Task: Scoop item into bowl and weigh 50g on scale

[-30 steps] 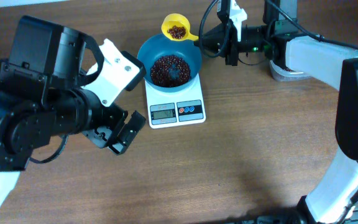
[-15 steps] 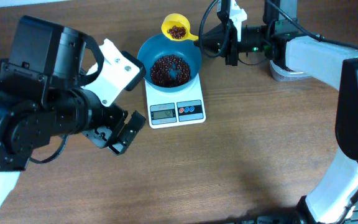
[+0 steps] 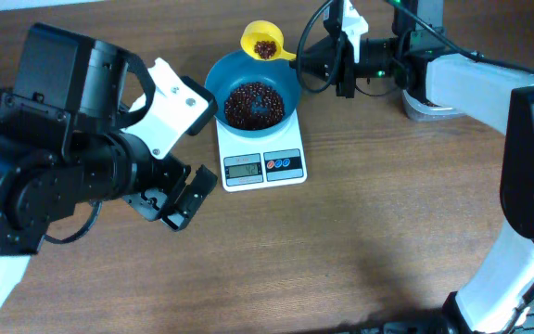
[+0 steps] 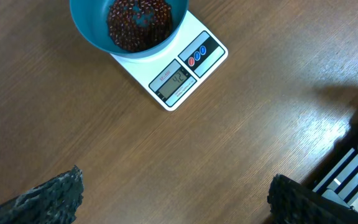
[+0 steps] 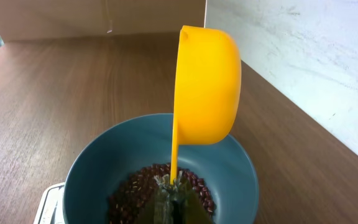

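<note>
Barely a change across the table (image 3: 341,232). Still holding the left hand (image 3: 172,202) wide open, left of the scale (image 3: 262,167). Still keeping the bowl (image 3: 286,88) on that scale, with beans (image 3: 251,104) now covering most of its middle. Still clamping the right hand (image 3: 315,63) on the scoop (image 5: 207,87) by the far rim.

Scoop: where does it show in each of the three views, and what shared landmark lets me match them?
Overhead: the scoop is at top centre, just past the far rim of the bowl.
Left wrist: not in it.
Right wrist: the scoop fills the centre, its outside toward the camera, with the bowl below it in the picture.
Shared landmark: the bowl, also at top left in the left wrist view.
</note>
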`<state>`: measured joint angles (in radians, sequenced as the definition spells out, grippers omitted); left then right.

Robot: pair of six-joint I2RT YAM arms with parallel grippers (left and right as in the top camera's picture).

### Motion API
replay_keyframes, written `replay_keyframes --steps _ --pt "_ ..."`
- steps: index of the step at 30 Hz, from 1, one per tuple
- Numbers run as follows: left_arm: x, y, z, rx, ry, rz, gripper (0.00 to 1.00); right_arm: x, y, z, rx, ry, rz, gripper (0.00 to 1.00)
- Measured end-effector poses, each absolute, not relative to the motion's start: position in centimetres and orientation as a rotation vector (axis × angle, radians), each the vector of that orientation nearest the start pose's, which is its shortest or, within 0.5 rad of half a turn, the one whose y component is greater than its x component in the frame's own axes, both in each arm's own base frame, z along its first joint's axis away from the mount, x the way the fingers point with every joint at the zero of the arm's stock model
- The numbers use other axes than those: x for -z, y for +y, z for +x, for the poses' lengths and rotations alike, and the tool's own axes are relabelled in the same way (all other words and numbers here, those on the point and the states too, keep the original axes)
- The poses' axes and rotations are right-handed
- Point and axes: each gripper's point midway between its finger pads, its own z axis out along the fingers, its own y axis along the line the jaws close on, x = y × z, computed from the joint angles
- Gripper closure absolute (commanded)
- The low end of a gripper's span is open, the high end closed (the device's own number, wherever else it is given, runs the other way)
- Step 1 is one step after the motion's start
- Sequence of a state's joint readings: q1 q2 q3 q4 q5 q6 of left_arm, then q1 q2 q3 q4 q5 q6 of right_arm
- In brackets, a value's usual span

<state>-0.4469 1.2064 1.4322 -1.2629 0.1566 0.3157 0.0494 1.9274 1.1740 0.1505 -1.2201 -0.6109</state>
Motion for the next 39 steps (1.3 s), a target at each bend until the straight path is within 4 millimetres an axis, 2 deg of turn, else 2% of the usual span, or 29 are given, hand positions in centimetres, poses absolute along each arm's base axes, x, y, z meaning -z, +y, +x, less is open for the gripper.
replay_keyframes --steps 27,33,35,39 --pt "-26.4 -14.3 23.7 0.251 2.401 1.023 0.01 -16.3 18.3 42.6 -0.979 1.433 -1.174 0.96" --pt "-26.4 -14.3 23.7 0.250 2.401 1.023 0.01 -16.7 18.3 42.8 -0.961 1.399 -1.187 0.96" --pt "-26.4 -14.3 23.7 0.250 2.400 1.022 0.01 -17.7 18.5 42.4 -0.983 1.329 -1.208 0.96" --pt "-26.4 -14.3 23.7 0.251 2.400 1.023 0.01 -17.5 18.5 42.2 -1.014 1.355 -1.193 0.96"
